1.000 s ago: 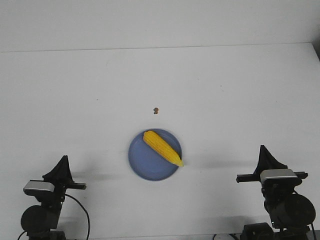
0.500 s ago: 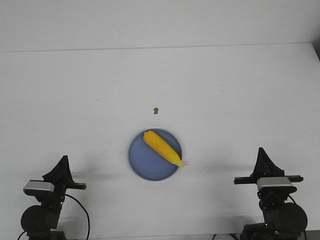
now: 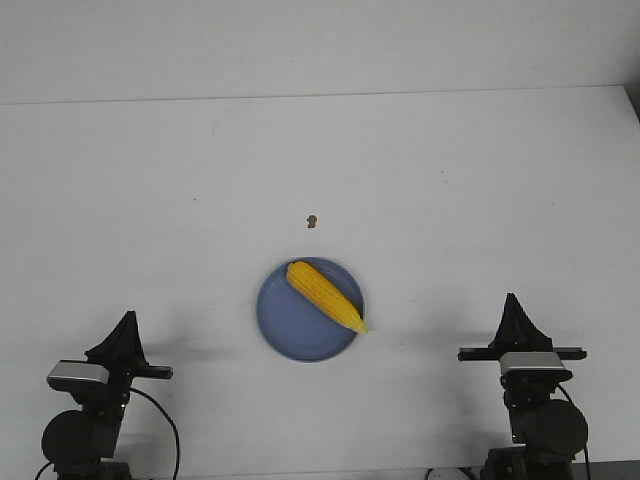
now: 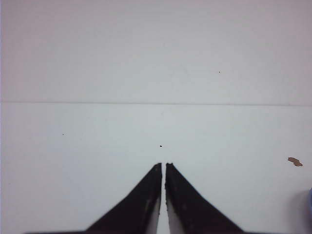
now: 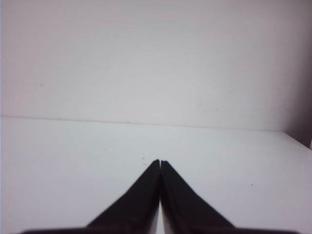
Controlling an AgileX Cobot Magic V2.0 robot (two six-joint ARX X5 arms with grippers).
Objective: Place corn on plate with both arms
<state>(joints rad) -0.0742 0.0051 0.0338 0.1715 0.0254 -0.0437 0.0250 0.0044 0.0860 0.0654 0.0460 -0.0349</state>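
The yellow corn [image 3: 325, 295] lies diagonally on the blue plate [image 3: 285, 320] in the front view, its pointed end over the plate's right rim. My left gripper [image 3: 127, 320] is near the table's front left, shut and empty; in the left wrist view [image 4: 163, 165] its tips stand almost together over bare table. My right gripper [image 3: 512, 300] is near the front right, shut and empty; in the right wrist view [image 5: 160, 162] its tips meet. Both grippers are well clear of the plate. A sliver of the plate's rim [image 4: 310, 204] shows in the left wrist view.
A tiny brown speck [image 3: 312, 221] lies on the white table [image 3: 450, 180] behind the plate; it also shows in the left wrist view [image 4: 294, 161]. The table's far edge meets a white wall.
My right arm has drawn a little to the left and lower in the front view. The left arm, corn and plate have not moved.
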